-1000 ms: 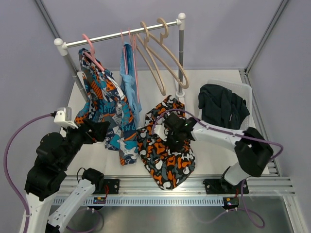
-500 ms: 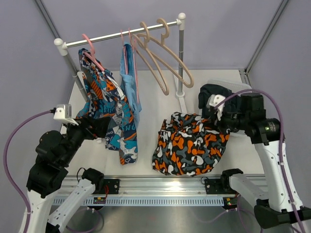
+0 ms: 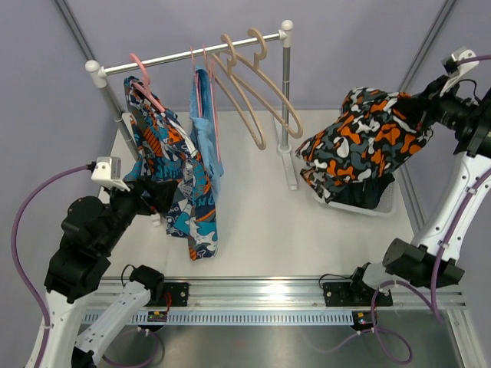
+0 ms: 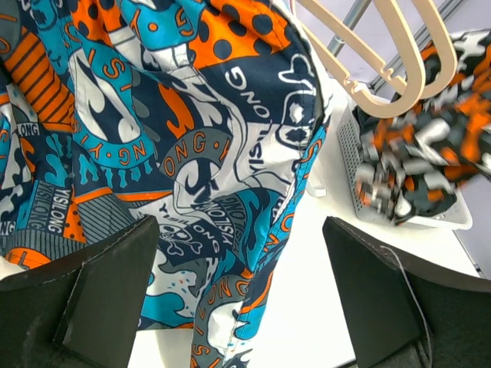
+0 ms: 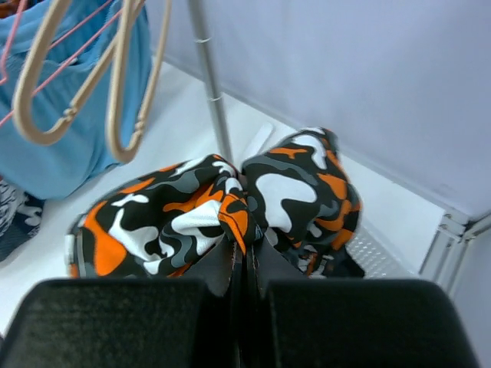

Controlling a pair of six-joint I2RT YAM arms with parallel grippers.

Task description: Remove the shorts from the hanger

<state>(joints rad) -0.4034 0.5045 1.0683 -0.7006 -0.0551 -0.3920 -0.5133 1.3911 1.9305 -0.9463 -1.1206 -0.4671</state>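
Observation:
My right gripper [image 3: 426,107] is shut on the orange, black and white camouflage shorts [image 3: 360,142] and holds them in the air over the white basket [image 3: 383,205] at the right. In the right wrist view the fabric [image 5: 230,207] is pinched between the closed fingers [image 5: 244,268]. Dark shorts [image 3: 360,195] lie in the basket under the hanging pair. My left gripper [image 4: 238,291] is open and empty, just in front of the teal-blue-orange garment [image 4: 176,138] on the rail. Two bare wooden hangers [image 3: 253,92] hang on the rail [image 3: 192,55].
A light blue garment [image 3: 205,130] hangs on a pink hanger beside the patterned one. The rail's right post [image 3: 285,92] stands between the hangers and the basket. Grey walls close in on both sides. The basket also shows in the left wrist view [image 4: 453,218].
My right arm has lifted the camouflage shorts from the table, up and to the right, to above the basket. The left arm has shifted only slightly.

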